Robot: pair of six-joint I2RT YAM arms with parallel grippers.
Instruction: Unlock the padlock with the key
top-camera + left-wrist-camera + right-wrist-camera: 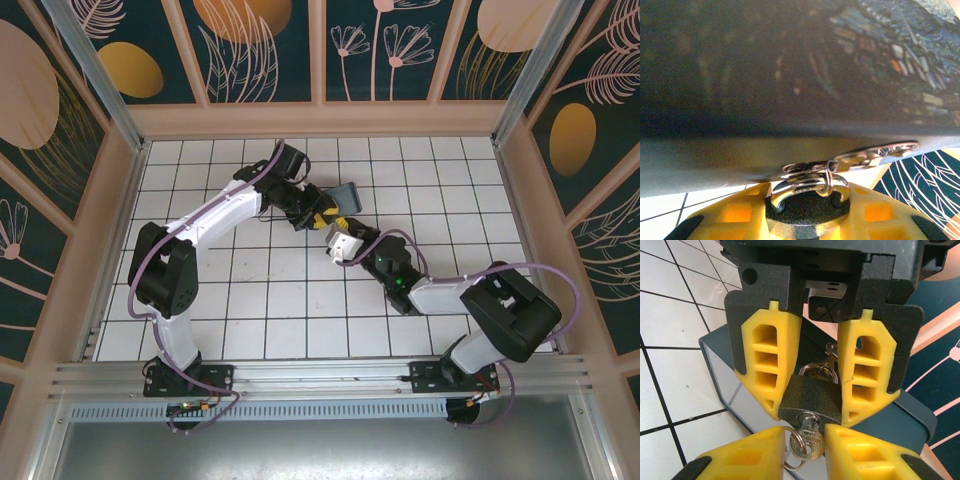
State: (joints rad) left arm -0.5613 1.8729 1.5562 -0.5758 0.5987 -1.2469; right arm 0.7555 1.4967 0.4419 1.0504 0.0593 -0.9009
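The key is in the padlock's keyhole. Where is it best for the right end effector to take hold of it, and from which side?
Grip the key by its flat round head, the one part outside the padlock. Come from the keyhole end, along the shaft: the left end effector clamps the body's sides, and the shackle end faces the box.

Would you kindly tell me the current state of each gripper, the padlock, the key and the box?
left gripper, shut on the padlock body.
right gripper, fingers flank the key head; grip unclear.
padlock, shackle looks seated, not released.
key, inserted in the padlock's keyhole, ring hanging.
box, lid looks shut, hasp threaded by the padlock's shackle.
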